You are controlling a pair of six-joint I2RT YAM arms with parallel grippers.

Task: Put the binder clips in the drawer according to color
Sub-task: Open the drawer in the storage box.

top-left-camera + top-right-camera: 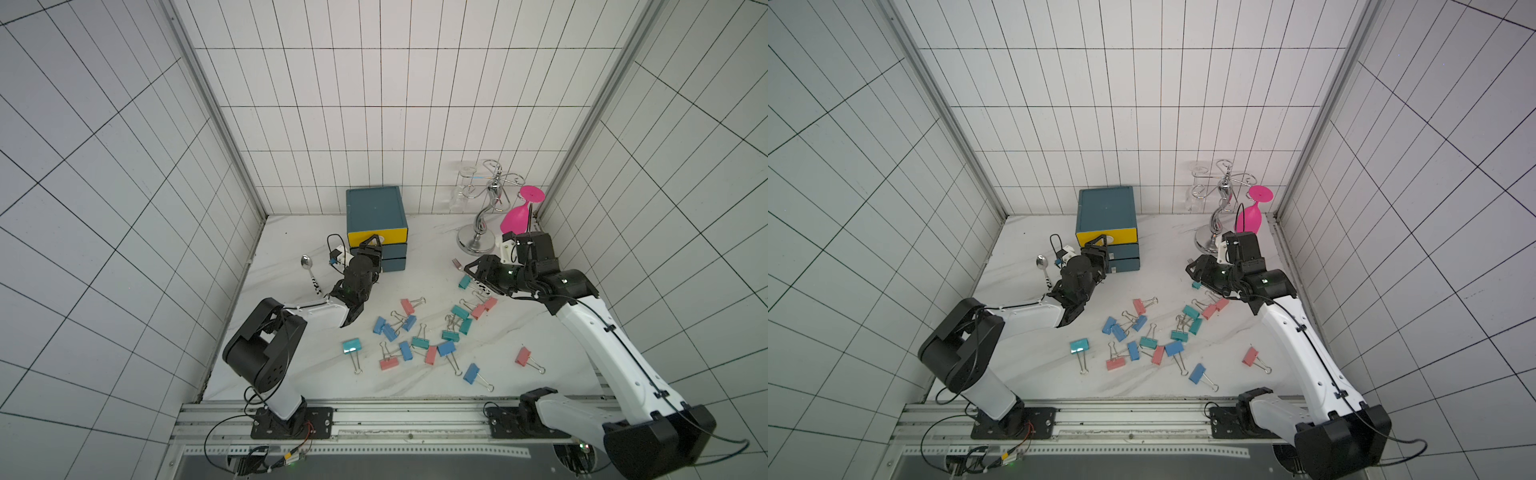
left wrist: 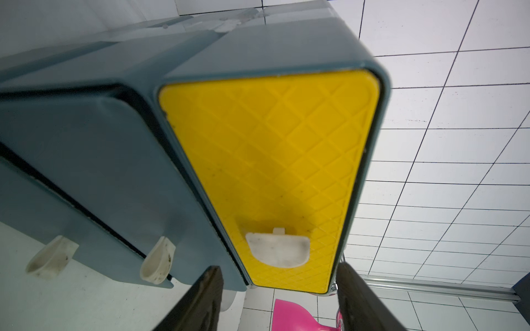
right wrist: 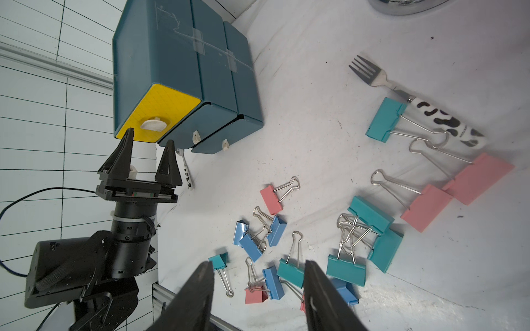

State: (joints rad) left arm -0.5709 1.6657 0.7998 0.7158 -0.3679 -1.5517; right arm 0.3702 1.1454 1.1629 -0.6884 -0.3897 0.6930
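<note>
Left pincer (image 2: 278,266) agape before yellow drawer front (image 2: 272,157)

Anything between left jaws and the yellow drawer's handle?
No. The left gripper sits open just short of the white handle, nothing between; right wrist view shows it.

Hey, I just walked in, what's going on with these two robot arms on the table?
The left hand is open at the white handle of the yellow top drawer. That drawer looks shut, so the hand seems about to pull it open. The right hand hovers open and empty above the binder clips. The teal, blue and pink clips lie scattered loose on the table, and none has been picked up.
</note>
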